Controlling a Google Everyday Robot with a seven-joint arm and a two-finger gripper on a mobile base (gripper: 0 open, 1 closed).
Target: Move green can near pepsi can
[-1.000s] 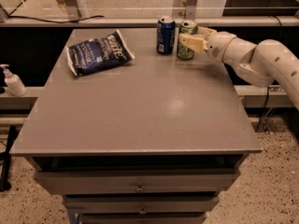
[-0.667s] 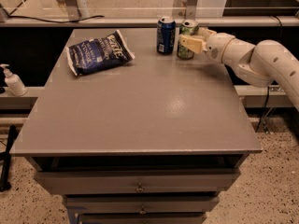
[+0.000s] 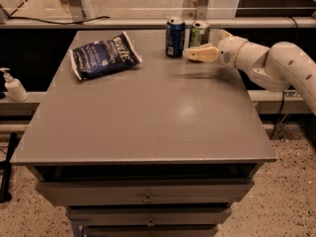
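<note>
**A:** Little has moved in the last second. The 2 cans stand as before by the back edge of the bench [image 3: 148,127], and the gripper [image 3: 202,51] has barely shifted.

**B:** Where is the green can [image 3: 199,32]?

**A:** Upright, just right of the pepsi can [image 3: 175,36], a sliver apart. The gripper lies low across its front. It is not clamped on.

**B:** How will it handle?

**A:** We judge it light, thin-walled, slick and easily dented, so we would take it mid-body, gently. The arm [image 3: 276,63] reaches in level over the right edge.
</note>
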